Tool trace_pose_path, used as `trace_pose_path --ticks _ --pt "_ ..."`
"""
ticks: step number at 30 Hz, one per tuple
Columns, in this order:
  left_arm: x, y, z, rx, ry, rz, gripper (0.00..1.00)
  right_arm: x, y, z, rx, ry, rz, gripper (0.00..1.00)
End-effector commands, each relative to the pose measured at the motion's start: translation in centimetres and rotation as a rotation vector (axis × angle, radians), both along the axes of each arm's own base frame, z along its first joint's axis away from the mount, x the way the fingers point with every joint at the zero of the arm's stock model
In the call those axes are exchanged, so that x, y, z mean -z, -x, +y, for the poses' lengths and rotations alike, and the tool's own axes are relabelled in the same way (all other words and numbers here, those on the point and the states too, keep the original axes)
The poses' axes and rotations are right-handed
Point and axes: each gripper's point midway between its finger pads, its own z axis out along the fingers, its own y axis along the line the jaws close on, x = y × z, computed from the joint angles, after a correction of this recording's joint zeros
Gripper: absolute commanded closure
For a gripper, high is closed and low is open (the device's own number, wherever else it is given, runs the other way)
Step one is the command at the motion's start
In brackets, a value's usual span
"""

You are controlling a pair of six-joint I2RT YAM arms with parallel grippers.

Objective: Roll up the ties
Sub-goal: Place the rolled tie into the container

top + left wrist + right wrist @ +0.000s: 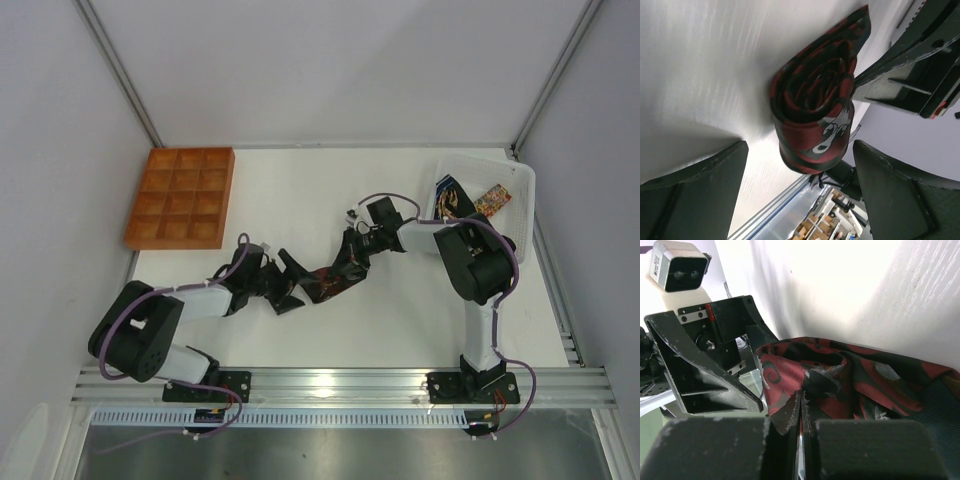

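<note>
A dark tie with a maroon pattern (pixel 328 282) lies on the white table between my two grippers. In the left wrist view its near end is wound into a loose roll (pixel 812 112) standing just ahead of the jaws. My left gripper (pixel 293 282) is open, and its fingers (pixel 700 185) stand wide on either side of the roll without touching it. My right gripper (pixel 352 262) is shut on the tie's other, bunched end (pixel 840 380), with the fabric pinched between its pads (pixel 790 415). More patterned ties (pixel 462 200) lie in the white basket.
An orange compartment tray (pixel 182 197) stands at the back left. A white basket (pixel 520 185) sits at the back right beside the right arm. White walls close in the table on three sides, and a metal rail (pixel 340 385) runs along the front edge.
</note>
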Motion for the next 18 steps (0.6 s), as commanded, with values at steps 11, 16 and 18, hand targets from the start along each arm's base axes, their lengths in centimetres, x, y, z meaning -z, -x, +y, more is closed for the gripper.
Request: trace_pose_path --ticks 11,16,18 --pt "-1.3 -3.9 -2.2 -0.077 0.014 -0.017 0.07 2.4 -0.3 -0.9 0.025 0.041 0.008 0.98" --pt "-1.0 -3.9 -2.7 -0.069 -0.007 0.017 0.07 2.8 -0.3 -1.3 0.034 0.048 0.011 0.98" --pt "-0.9 -4.0 -2.8 -0.070 -0.017 0.019 0.07 2.9 -0.3 -1.4 0.037 0.051 0.016 0.98"
